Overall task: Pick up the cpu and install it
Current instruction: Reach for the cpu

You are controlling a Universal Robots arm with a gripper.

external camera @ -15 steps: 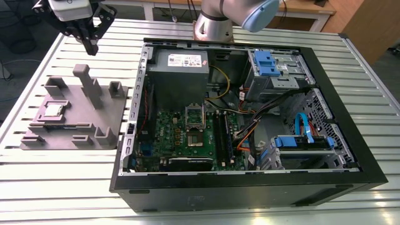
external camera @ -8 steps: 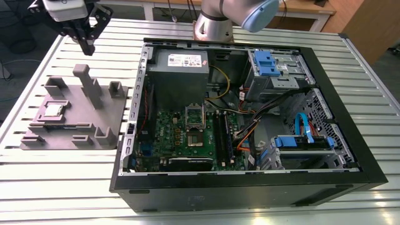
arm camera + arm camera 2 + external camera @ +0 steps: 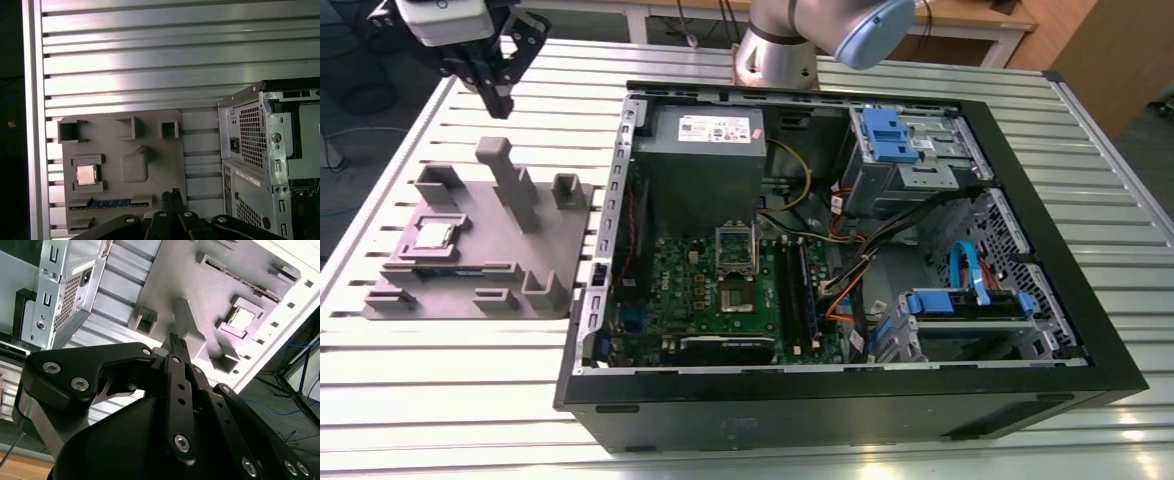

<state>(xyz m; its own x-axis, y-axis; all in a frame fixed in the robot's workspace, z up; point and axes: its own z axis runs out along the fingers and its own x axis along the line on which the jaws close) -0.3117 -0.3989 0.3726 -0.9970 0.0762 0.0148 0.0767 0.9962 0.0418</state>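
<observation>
The cpu (image 3: pixel 434 235) (image 3: pixel 241 318) (image 3: pixel 86 174), a small silver square chip, lies flat in a pocket of the grey plastic fixture (image 3: pixel 567 225) (image 3: pixel 190 280) (image 3: pixel 150 130) on the exterior view's left. My gripper (image 3: pixel 495 98) (image 3: pixel 178 342) (image 3: pixel 175 193) hangs high above the fixture's far edge, well apart from the cpu. Its black fingers are shut together with nothing between them. Inside the open computer case (image 3: pixel 1067 240), the metal-framed socket (image 3: pixel 736 246) sits on the green motherboard.
A tall upright block (image 3: pixel 507 180) and lower blocks rise from the fixture near the gripper. A blue-edged memory stick (image 3: pixel 110 204) lies in a fixture slot. The case's rear wall (image 3: pixel 250 145) stands beside the fixture. Everything rests on a slatted aluminium table (image 3: pixel 440 400).
</observation>
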